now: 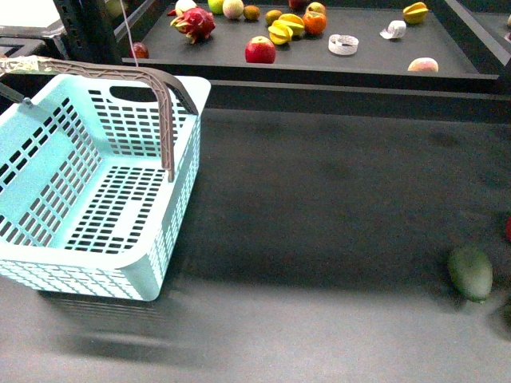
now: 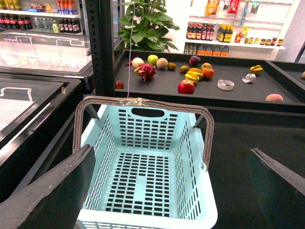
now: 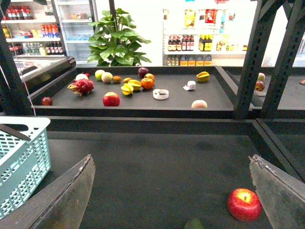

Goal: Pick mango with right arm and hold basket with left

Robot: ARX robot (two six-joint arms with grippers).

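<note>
Best guess for the mango (image 1: 274, 14): the dark green oval at the lower right of the front view, on the near surface. Hard to call for sure, though. Definitely not the small yellow-orange fruit up on the far shelf, so no grabbing that one. Also a red apple (image 3: 244, 204) lying close to the right arm, not part of the job.

As for the right gripper (image 3: 170, 157): fingers spread wide, nothing between them, clear of the mango. Same story for the left gripper (image 2: 170, 149): spread wide, hovering over the near rim of the basket (image 1: 180, 191), no visible contact with rim or handles. Basket filling the left side of the front view, nothing inside, grey-brown handles (image 1: 166, 120) swung up across the opening.

Reads like the very start: no hold on the basket, no pick yet. Next up, probably: bring the left down and close on the rim or a handle to steady things. Then send the right down to the near surface, line up over the oval, and avoid knocking the red apple near it. Glossy skin, so likely slippery; worth a centred grip across the narrow side.
</note>
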